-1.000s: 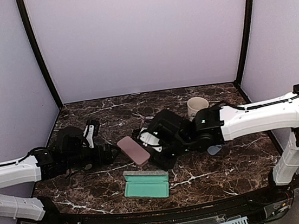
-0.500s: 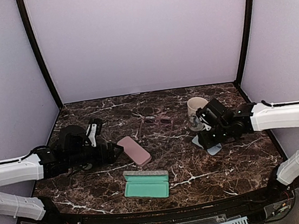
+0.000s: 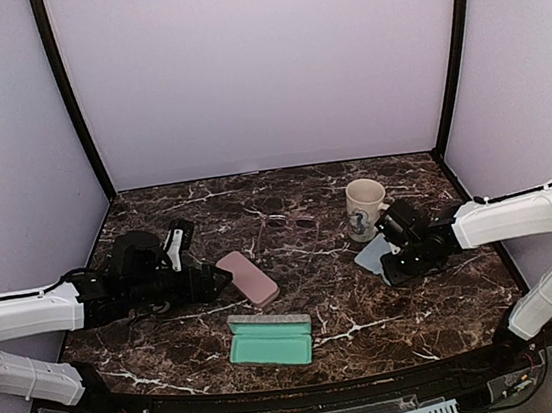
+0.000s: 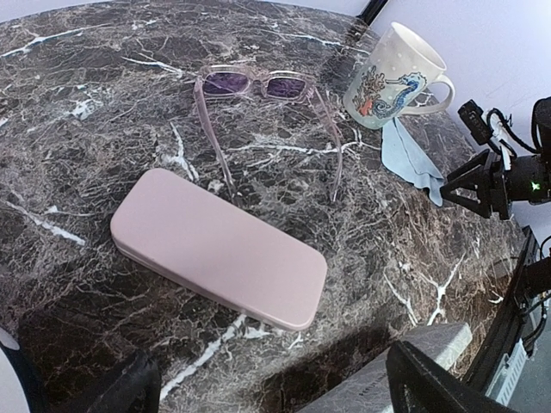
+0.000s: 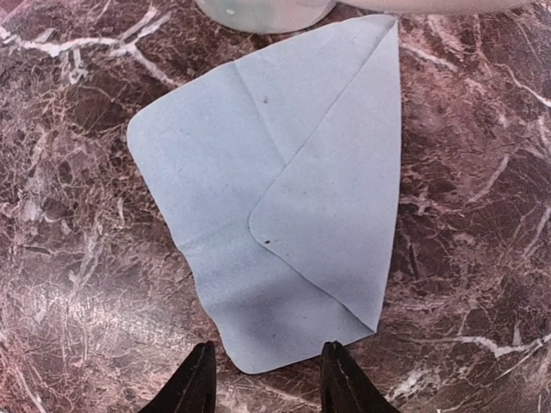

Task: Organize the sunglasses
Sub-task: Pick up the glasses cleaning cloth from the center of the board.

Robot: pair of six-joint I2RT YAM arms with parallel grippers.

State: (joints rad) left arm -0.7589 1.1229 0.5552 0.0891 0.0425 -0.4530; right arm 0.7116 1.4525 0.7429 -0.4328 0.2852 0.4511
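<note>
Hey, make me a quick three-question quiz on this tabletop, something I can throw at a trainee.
1. True or false: the pink case is shut.
2. What lies right next to the seahorse-print mug? A: a sponge. B: a light blue cloth. C: a spoon.
3. Fill in the blank: the pink-framed sunglasses lie on the marble table with their temples ____ (folded or unfolded).

Key: 1 true; 2 B; 3 unfolded.
</note>
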